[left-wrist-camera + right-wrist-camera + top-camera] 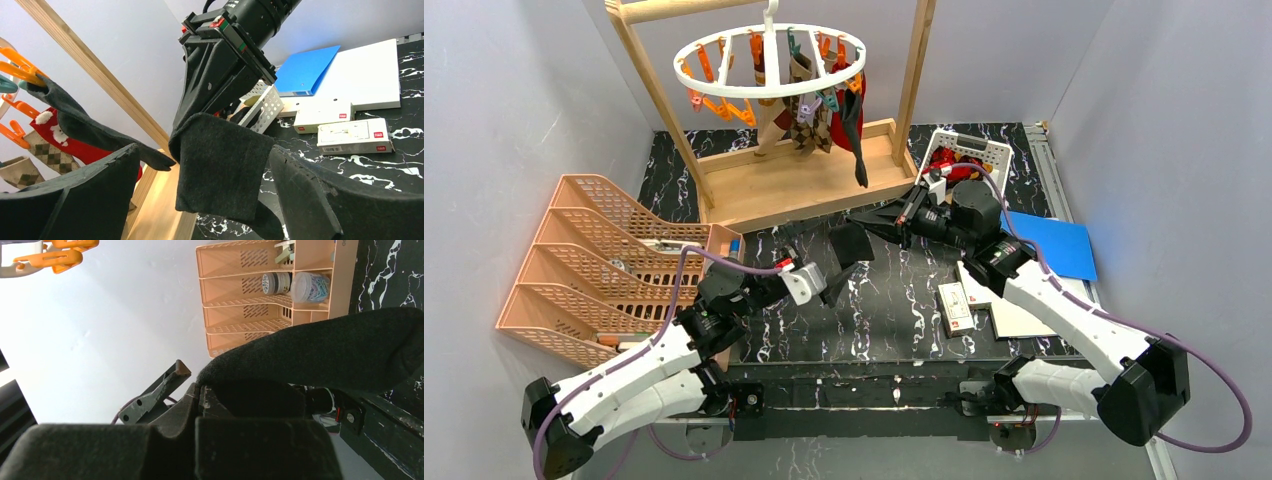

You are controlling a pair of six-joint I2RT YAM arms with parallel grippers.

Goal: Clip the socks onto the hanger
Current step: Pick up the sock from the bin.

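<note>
My right gripper (871, 218) is shut on the top edge of a black sock (852, 243), which hangs folded over the table's middle. My left gripper (820, 256) stands open with its fingers on either side of that sock, apart from it. In the left wrist view the sock (220, 165) drops from the right gripper (200, 112) between my wide fingers (320, 195). The right wrist view shows shut jaws with the sock (320, 350) hanging from them. The white ring hanger (769, 62) at the back carries an argyle sock (799, 120), a red one and a black one (856, 135).
A wooden frame (794, 185) holds the hanger. A white lattice basket (969, 150) with red socks stands back right. Peach stacked trays (604, 260) fill the left. A blue folder (1054, 245) and white boxes (954, 305) lie on the right.
</note>
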